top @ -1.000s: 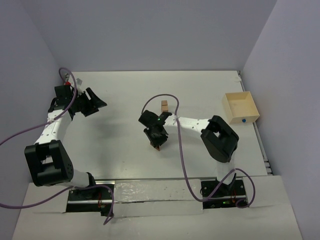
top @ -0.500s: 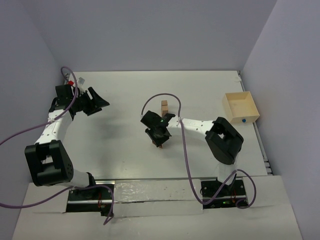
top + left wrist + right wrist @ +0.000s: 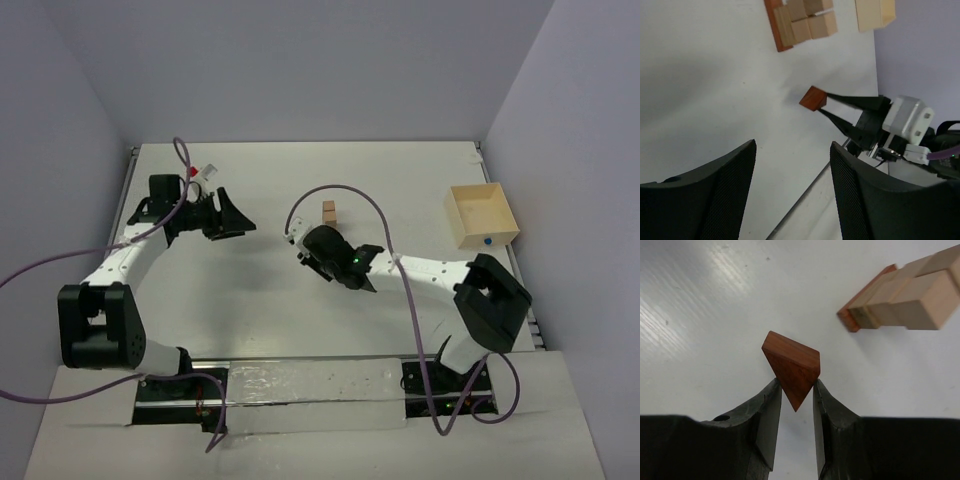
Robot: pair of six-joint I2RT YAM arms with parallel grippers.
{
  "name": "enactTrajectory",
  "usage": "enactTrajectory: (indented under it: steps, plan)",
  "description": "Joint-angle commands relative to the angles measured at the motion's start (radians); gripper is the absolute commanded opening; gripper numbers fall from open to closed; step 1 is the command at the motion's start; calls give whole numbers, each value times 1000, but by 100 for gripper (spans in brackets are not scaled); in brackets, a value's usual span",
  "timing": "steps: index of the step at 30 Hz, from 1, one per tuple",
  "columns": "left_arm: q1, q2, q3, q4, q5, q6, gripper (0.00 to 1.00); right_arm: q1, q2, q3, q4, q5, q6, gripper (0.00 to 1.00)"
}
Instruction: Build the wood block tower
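The tower [image 3: 328, 212] is a short column of tan cubes on a reddish-brown base, standing mid-table; it also shows in the right wrist view [image 3: 905, 290] and the left wrist view [image 3: 802, 22]. My right gripper [image 3: 796, 385] is shut on the reddish-brown triangular wedge [image 3: 792, 365], pinching its lower point so the broad end sticks out beyond the fingertips. In the top view that gripper [image 3: 300, 243] hovers just left of and nearer than the tower. The wedge [image 3: 813, 98] also shows from the left wrist. My left gripper [image 3: 228, 215] is open and empty, further left of the tower.
A pale wooden box [image 3: 481, 215] with a blue dot sits at the right edge of the table. A purple cable [image 3: 340, 192] arcs over the right arm close to the tower. Walls close in the back and both sides.
The right arm has stretched out and carried the wedge from nearer the front up toward the tower's left side. The left gripper has moved right, toward the centre.
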Motion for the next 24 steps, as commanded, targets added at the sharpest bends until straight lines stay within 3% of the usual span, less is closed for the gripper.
enactTrajectory:
  steps: [1,11,17,24]
  plan:
    - [-70,-23,33,-16,39,88,66,8,-130,-118,344,75,-288,0]
    - [-222,-56,74,-118,-49,164,63,116,-284,-422,860,55,-667,1]
    - [-328,-99,90,-160,-113,202,62,172,-290,-507,1041,75,-742,1]
    - [-475,-131,104,-174,-294,229,63,227,-274,-655,1308,84,-861,2]
